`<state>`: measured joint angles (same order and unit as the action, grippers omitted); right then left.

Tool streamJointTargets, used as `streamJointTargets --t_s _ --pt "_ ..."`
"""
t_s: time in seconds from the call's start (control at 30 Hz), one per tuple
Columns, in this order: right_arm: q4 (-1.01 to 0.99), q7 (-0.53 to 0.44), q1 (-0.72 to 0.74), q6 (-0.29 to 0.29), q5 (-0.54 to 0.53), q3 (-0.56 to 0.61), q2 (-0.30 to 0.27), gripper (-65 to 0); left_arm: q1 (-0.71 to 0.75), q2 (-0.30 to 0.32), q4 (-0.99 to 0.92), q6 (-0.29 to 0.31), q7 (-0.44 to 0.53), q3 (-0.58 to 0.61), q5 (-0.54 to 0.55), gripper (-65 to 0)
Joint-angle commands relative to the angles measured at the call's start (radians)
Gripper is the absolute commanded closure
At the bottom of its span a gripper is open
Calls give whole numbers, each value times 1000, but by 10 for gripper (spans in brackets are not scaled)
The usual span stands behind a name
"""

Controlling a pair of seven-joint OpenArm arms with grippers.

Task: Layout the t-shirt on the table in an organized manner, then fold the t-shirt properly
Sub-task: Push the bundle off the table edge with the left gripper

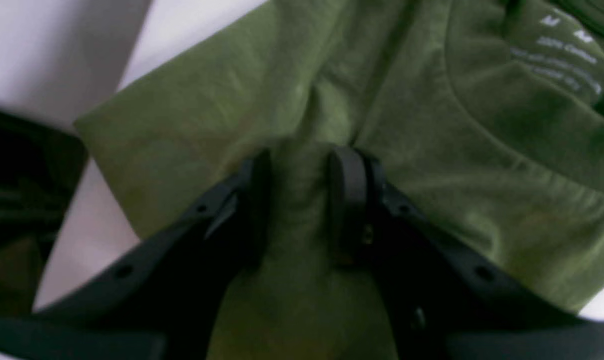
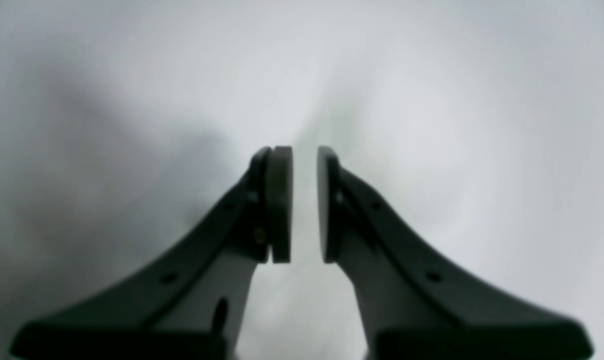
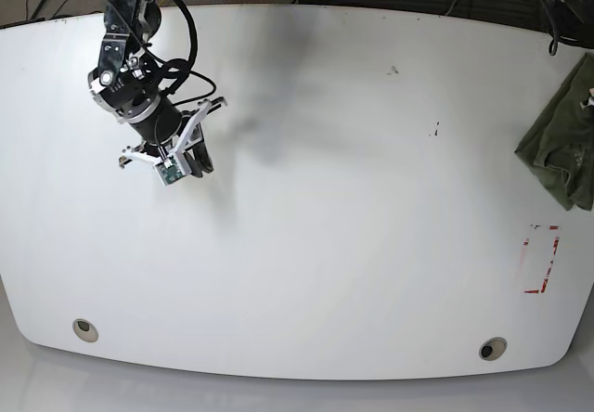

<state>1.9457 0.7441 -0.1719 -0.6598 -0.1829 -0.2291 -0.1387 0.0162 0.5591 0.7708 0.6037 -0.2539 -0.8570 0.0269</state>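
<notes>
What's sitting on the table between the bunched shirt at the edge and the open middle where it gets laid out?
Nothing visible. The t-shirt lies crumpled at the table's edge, and the white surface toward the middle is bare apart from small specks.

One t-shirt [image 3: 562, 135], one table [image 3: 353, 208], two grommet holes [image 3: 85, 329], one red tape mark [image 3: 542, 259], two pincers [image 2: 304, 205].

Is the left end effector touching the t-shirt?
Touching. The left wrist view shows the left end effector with a ridge of the t-shirt pinched between its pads.
</notes>
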Motion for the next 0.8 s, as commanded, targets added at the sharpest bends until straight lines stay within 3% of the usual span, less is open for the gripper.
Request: streamJointTargets --t_s 0.0,0.4,0.77 --pt "22 -22 1 -24 -10 -5 -5 -81 26 -1 -6 -21 -91 -21 -75 -178" --pt "22 -22 -4 -38 -2 -6 -8 -81 44 -3 11 -21 -86 -146 -72 -178" --pt "22 -39 1 -38 1 -6 -11 -81 -38 -81 356 -21 -164 -161 -25 -181"
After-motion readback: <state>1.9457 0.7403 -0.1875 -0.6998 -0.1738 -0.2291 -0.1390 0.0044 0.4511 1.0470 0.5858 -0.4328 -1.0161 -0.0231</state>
